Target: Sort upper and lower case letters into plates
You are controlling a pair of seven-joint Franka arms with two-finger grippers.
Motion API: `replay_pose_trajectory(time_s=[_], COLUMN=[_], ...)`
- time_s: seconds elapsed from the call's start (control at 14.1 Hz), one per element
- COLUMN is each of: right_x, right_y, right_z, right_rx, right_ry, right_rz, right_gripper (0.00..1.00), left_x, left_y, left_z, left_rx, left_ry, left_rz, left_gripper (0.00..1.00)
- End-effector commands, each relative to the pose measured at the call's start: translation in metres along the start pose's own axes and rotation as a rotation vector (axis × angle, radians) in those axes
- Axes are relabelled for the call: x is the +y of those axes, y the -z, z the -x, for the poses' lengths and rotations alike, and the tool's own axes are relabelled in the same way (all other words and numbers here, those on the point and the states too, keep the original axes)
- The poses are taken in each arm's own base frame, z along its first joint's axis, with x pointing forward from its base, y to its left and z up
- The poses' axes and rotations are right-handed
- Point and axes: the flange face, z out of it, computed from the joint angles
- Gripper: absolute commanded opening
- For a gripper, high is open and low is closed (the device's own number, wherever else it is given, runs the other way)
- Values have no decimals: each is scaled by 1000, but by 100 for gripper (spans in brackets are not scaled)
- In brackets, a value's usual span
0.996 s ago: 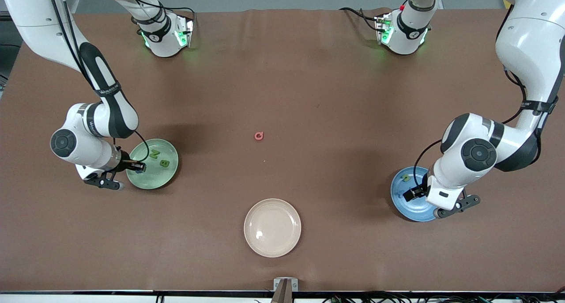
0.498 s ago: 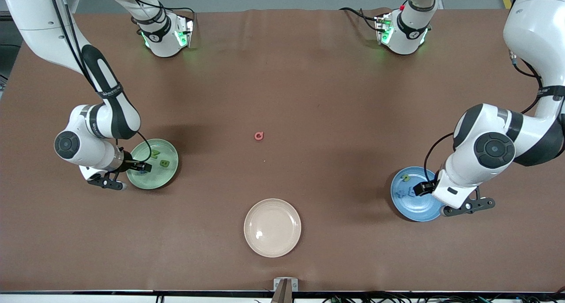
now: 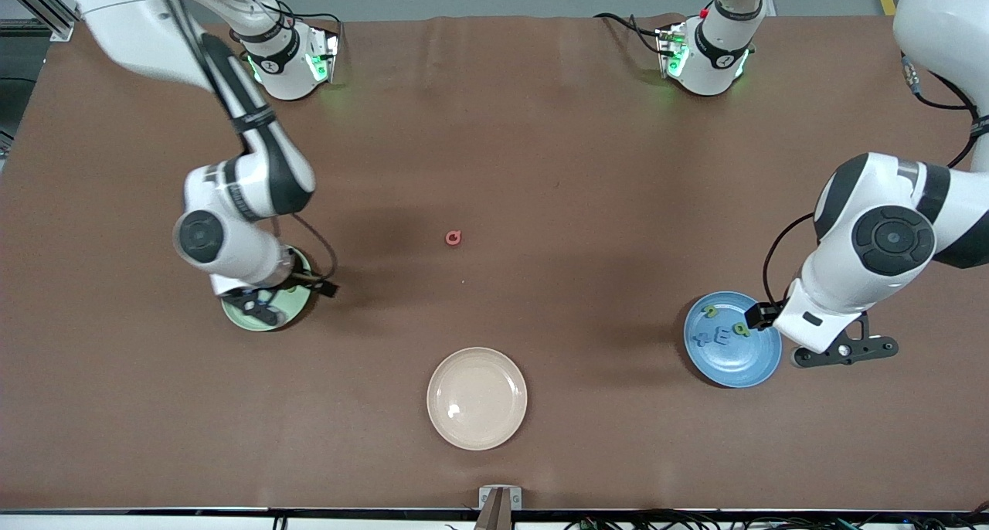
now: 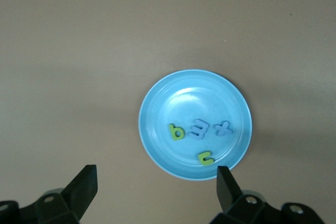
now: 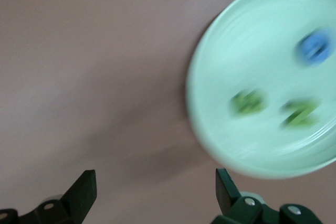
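A pale green plate [image 5: 236,40] holds two green letters [image 5: 247,102] and a blue letter [image 5: 316,47]. In the front view my right arm covers most of this plate [image 3: 282,316]. My right gripper [image 5: 155,184] hangs open and empty over the bare table beside the plate's rim, its finger showing [image 3: 323,288]. The blue plate [image 4: 173,98] carries two green letters [image 4: 176,131] and two blue ones [image 4: 200,128]. My left gripper [image 4: 155,182] is open and empty above that plate's edge [image 3: 756,314]. A red letter [image 3: 453,238] lies alone mid-table.
A cream plate [image 3: 477,398] with nothing on it sits near the front camera's edge of the table. Both arm bases [image 3: 287,59] stand along the table's edge farthest from the camera.
My right gripper opened and let go of the blue letter in the green plate, then swung toward the table's middle. My left arm drew back, uncovering the blue plate's letters.
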Motion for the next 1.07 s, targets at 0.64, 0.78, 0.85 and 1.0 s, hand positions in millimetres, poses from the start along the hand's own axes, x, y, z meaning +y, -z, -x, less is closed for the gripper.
replay_pose_trajectory(time_s=[0.64,0.78,0.85,1.0], right_x=[-121,-123,-124,-128], right_y=[-70,-86,-93,-104], right_z=[172,178,180,190], right_rx=[69,99,109,113], right_ry=[-206,-210,-213,-220], right_rz=[-14,5,7,5], right_gripper=[100,100,100,100], left_x=[-28,-41,-47,-59], left_y=[128,137,145,160], left_z=[32,39,43,54], left_rx=[31,-7,-10,-31], left_ry=[-99,-79,-61,-55], left_rz=[114,142,155,173], left_gripper=[100,100,100,100])
